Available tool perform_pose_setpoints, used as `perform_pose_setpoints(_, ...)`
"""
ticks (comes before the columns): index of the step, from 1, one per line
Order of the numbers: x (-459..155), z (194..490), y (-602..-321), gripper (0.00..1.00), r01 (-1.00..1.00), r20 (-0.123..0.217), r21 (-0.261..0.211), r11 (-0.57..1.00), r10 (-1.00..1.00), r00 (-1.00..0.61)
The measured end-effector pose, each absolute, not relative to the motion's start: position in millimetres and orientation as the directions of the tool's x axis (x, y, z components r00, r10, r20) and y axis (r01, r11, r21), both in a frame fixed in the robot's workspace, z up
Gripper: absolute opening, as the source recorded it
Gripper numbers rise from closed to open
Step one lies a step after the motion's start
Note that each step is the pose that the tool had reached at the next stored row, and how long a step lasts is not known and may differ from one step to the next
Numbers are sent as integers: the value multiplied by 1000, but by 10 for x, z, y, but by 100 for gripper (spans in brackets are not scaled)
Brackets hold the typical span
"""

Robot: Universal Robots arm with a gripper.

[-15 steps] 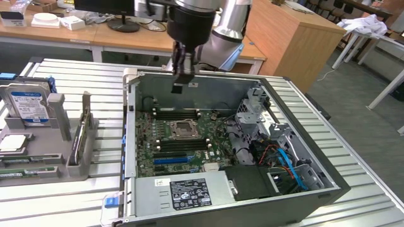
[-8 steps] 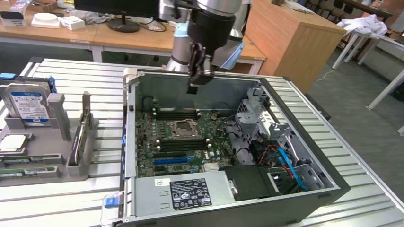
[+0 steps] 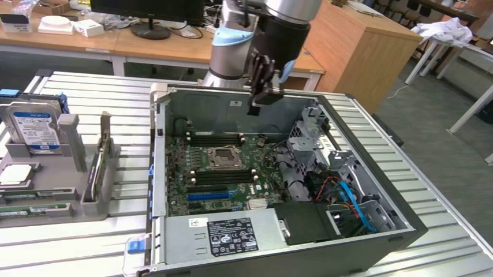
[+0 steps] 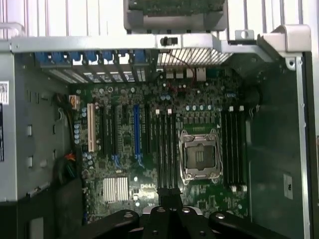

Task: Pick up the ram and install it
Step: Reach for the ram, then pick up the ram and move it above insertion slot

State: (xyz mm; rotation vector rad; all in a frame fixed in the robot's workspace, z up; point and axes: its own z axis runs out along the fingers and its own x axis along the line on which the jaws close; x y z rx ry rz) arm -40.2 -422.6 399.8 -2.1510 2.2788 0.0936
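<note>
A robot gripper (image 3: 259, 97) is being shown above an open computer case (image 3: 159, 173), with its jaws closed and empty. The gripper is being held over the motherboard (image 3: 202, 199). In the wrist view, its closed jaws are lying in line with the empty memory slots (image 4: 167, 144) beside the processor socket (image 4: 200, 157). Those slots are judged to be straight ahead and below.

Green motherboard (image 4: 209, 196), black tool (image 4: 169, 193), grey case (image 3: 223, 109), blue slot (image 4: 136, 129), blue-white hard drive label (image 3: 36, 128)
</note>
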Motion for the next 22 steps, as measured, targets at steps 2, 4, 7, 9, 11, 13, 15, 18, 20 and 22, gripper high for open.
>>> perform_pose_setpoints(2, -312, 3998, -4226, 10, -998, -46, 39, 57, -997, -58)
perform_pose_setpoints(4, -222, 3998, -4227, 10, -998, -46, 40, 57, -997, -58)
perform_pose_setpoints(7, -87, 3997, -4227, 10, -998, -46, 41, 57, -997, -58)
perform_pose_setpoints(9, -66, 3998, -4226, 10, -998, -46, 41, 57, -997, -58)
perform_pose_setpoints(11, -65, 3996, -4226, 10, -997, -46, 41, 61, -997, -63)
perform_pose_setpoints(13, -64, 3991, -4226, 10, -995, -46, 41, 93, -994, -95)
perform_pose_setpoints(15, -64, 3984, -4226, 10, -991, -46, 41, 128, -990, -130)
perform_pose_setpoints(18, -64, 3973, -4226, 10, -983, -46, 41, 182, -982, -183)
perform_pose_setpoints(20, -64, 3966, -4226, 10, -975, -46, 41, 218, -974, -220)
perform_pose_setpoints(22, -65, 3961, -4226, 10, -966, -46, 41, 253, -966, -255)
